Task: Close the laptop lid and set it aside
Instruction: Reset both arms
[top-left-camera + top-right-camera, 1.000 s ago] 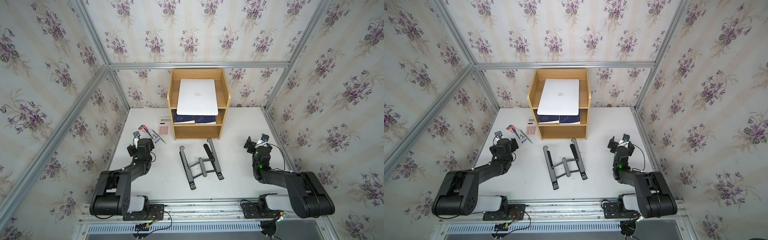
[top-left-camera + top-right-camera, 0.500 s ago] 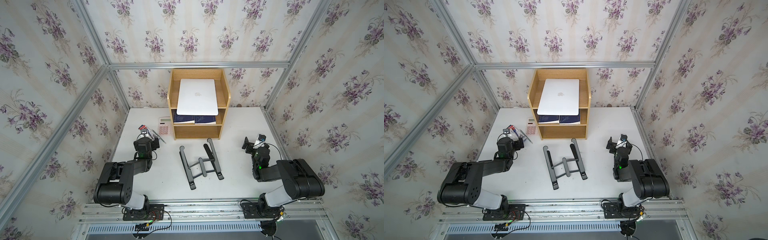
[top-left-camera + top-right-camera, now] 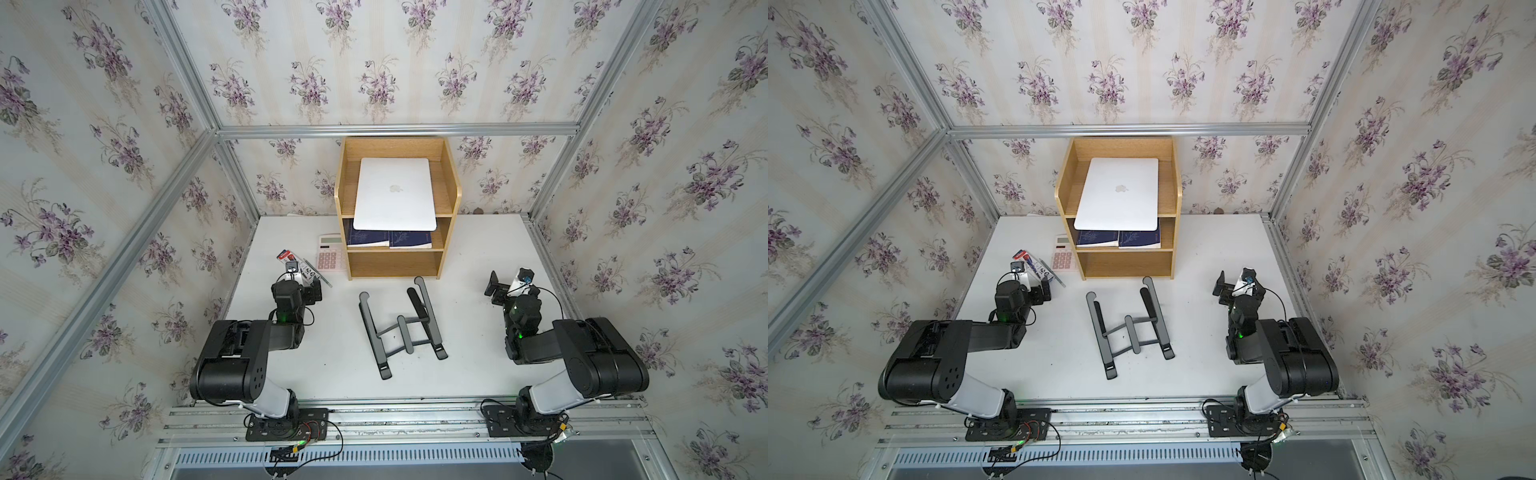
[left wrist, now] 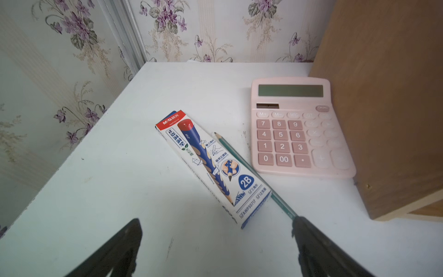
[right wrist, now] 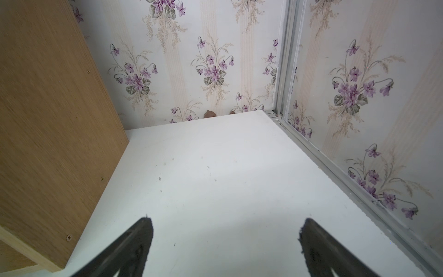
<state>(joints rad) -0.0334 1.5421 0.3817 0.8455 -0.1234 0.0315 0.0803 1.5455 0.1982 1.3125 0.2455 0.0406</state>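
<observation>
The silver-white laptop (image 3: 395, 193) (image 3: 1119, 193) lies closed and flat on the top shelf of the wooden organizer (image 3: 451, 195) at the back. Its lid faces up with the apple logo showing, and its front edge overhangs the shelf a little. My left gripper (image 3: 297, 283) (image 4: 217, 220) hovers low over the table at the left, open and empty, with a pencil box just ahead of it. My right gripper (image 3: 513, 284) (image 5: 226, 220) is at the right over bare table, open and empty. Both are well short of the laptop.
A black folding stand (image 3: 401, 328) lies on the table between the arms. A pink calculator (image 4: 297, 129), a pencil box (image 4: 211, 167) and a green pencil (image 4: 239, 158) lie left of the organizer. Blue books (image 3: 388, 240) sit on its middle shelf. Walls close the table in on three sides.
Both arms have unfolded a little, with their elbows raised. The left gripper has shifted slightly toward the pencil box. The laptop has not moved.
</observation>
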